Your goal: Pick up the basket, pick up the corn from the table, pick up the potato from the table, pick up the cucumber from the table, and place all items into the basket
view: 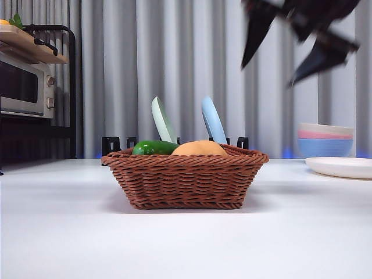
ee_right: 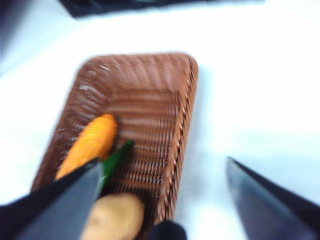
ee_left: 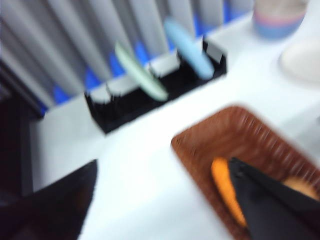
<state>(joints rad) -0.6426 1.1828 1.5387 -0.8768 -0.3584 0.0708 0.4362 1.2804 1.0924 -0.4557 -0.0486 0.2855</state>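
Sitting on the white table is the brown wicker basket, and all three vegetables lie inside it. From the low front view, the green cucumber and the tan potato poke up above the braided rim, side by side and touching. The orange corn shows only from above: it lies along one long wall of the basket, with the cucumber's thin stem end beside it and the potato at the near end, just under the right pincer.

That right pincer hangs above the basket's near end, its two black jaws spread wide and holding nothing; one jaw sits over the vegetables, the other over bare table beside the basket. The left pincer is also spread and empty, one jaw over the basket by the corn, the other off over the table. Both wrist views are blurred.

High at the top right of the front view, a dark pincer is well above the basket, apart from everything; it belongs to the right arm.
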